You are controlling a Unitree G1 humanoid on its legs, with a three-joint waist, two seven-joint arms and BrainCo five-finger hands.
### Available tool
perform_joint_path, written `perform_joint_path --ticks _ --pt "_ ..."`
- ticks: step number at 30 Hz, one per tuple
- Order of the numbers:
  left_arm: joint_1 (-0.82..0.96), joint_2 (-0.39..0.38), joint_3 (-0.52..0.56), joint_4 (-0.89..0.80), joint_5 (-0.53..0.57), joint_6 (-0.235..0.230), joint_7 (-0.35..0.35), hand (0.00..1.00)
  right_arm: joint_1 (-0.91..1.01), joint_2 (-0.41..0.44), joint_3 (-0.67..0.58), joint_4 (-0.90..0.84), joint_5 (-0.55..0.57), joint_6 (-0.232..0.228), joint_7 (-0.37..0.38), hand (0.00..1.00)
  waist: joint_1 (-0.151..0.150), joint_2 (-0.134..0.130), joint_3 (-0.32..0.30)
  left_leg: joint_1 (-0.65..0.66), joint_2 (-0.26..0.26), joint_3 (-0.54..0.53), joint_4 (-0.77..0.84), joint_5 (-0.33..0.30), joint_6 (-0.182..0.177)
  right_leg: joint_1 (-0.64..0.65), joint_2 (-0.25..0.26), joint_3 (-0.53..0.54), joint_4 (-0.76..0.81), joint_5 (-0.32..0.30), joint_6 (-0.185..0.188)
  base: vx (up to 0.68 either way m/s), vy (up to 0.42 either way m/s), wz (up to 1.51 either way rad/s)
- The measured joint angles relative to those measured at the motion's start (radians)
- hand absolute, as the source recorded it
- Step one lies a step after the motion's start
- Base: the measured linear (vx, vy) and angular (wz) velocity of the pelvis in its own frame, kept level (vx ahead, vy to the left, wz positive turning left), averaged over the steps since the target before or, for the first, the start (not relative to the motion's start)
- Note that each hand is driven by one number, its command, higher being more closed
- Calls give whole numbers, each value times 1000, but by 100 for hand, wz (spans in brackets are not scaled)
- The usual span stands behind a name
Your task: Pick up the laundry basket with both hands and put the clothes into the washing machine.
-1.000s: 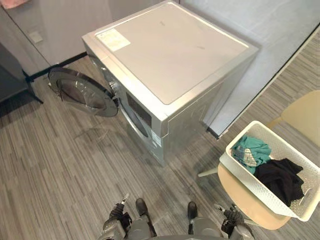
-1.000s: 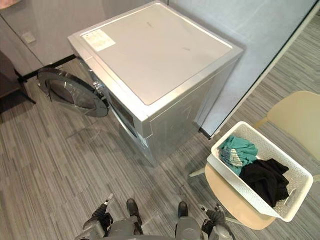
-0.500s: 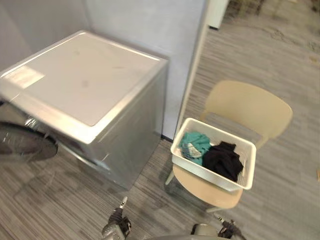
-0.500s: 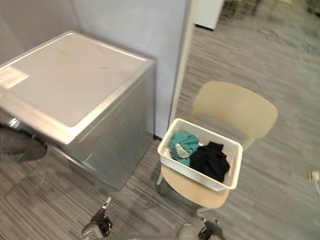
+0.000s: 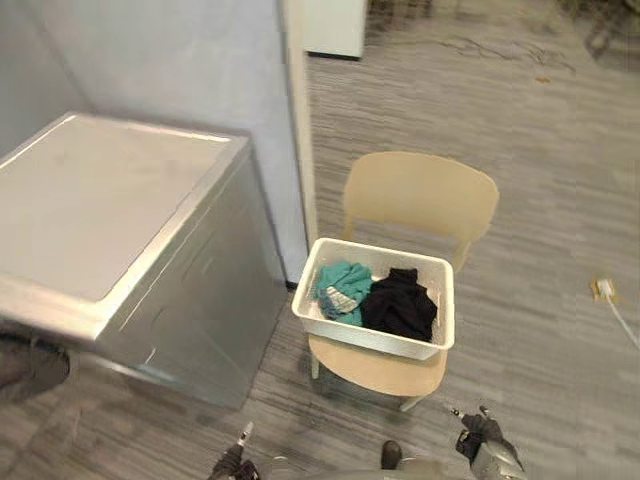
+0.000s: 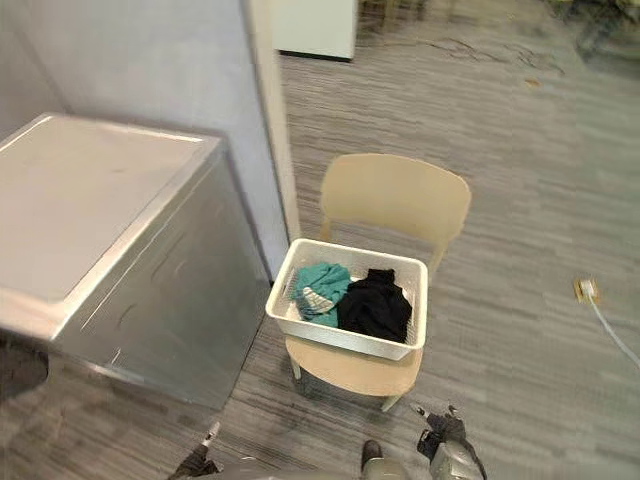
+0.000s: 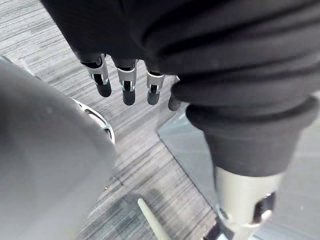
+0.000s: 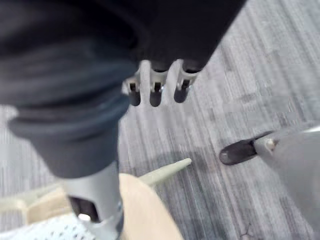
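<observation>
Nearest to you, the left hand [image 7: 127,89] hangs at about the height of the chair seat with fingers straight and apart, holding nothing. The right hand [image 8: 156,93] is the same: fingers loose and extended, empty, near the chair's front leg. Neither touches the basket, so call the pickup not started. Next out, the laundry basket [image 5: 372,338] sits on the seat of the beige chair [image 5: 420,195]. It covers most of the seat, with the seat's front edge poking out under the basket's front wall. It's level and upright. Both garments are inside. The teal garment [image 5: 339,286] is in the half toward the machine, and the black garment [image 5: 400,306] is in the other half, touching it at the middle. Nothing hangs over the rim. The washing machine [image 5: 100,200] stands on the floor to your left of the chair, near it but apart, against the grey wall [image 5: 170,60]. A dark rounded edge at the machine's front low corner reads as its door swung open, but there's too little of it to be sure. My read is that nothing is done yet. Left to do: close in on the chair, get one hand on each short end of the basket, lift, carry it round to the machine's front, and get both garments into the drum.
</observation>
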Motion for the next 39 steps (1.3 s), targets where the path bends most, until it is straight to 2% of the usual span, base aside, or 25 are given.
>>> perform_joint_path --ticks 2,3,6,10,13,15,19,23,27,31,35,39 --pt "1 -3 25 3 1 1 -1 0 13 35 9 -14 0 -1 0 0 16 -15 -11 37 -21 3 -14 16 -11 13 10 44 -23 16 20 120 127 -85" --pt "-5 6 25 3 7 2 0 0 19 67 18 -21 1 -3 5 0 16 -44 -23 49 -29 28 -30 11 -6 17 -1 51 -36 16 20 144 97 -41" --pt "-19 18 11 2 25 3 2 0 34 101 38 -37 14 -2 3 0 18 -82 -39 115 -52 84 -95 11 -2 29 -19 74 -56 19 25 103 85 -47" --pt "-24 19 -57 3 26 2 5 0 88 100 76 -207 30 -3 -1 0 -6 -62 -60 132 -71 87 -132 13 2 42 -35 65 -87 23 31 67 38 -6" --pt "-42 19 -109 -7 34 -2 21 0 142 100 127 -424 29 -9 -20 0 -5 -50 -67 129 -67 75 -137 13 2 51 -32 40 -105 23 32 37 -36 9" --pt "-42 25 -135 -7 57 -8 23 0 139 99 139 -529 7 -33 -27 0 -6 -49 -68 124 -61 69 -138 14 1 51 -27 28 -108 23 32 2 -60 11" --pt "-39 36 -172 -3 74 -18 28 0 109 92 175 -697 -59 -77 -64 0 -4 -56 -69 101 -61 41 -159 28 -5 32 -25 1 -109 24 32 -27 -55 17" --pt "-36 62 -170 24 125 -11 43 0 96 81 329 -847 -63 -118 -39 0 -2 -84 -60 70 -61 20 -169 38 -6 7 -24 -16 -111 28 38 -30 -42 9" --pt "-40 75 -161 27 141 1 43 0 37 70 435 -849 -58 -121 1 0 3 -100 -52 33 -63 6 -163 43 -1 -23 -25 -53 -111 47 43 -28 -28 11" --pt "-77 77 -153 13 138 0 46 0 -154 29 522 -771 -63 -119 4 0 29 -116 13 -29 -77 -43 -125 49 9 -40 -41 -107 -110 65 47 -64 9 33" --pt "-112 67 -154 -43 93 -9 88 0 -437 -33 576 -657 -74 -113 -4 0 59 -109 111 -126 -93 -104 -54 51 12 -78 -55 -153 -110 93 45 -105 16 35" --pt "-132 69 -167 -84 91 -21 115 0 -560 -54 605 -606 -133 -109 -31 0 82 -103 172 -206 -99 -149 -8 53 14 -112 -56 -202 -110 105 37 -114 -14 30"
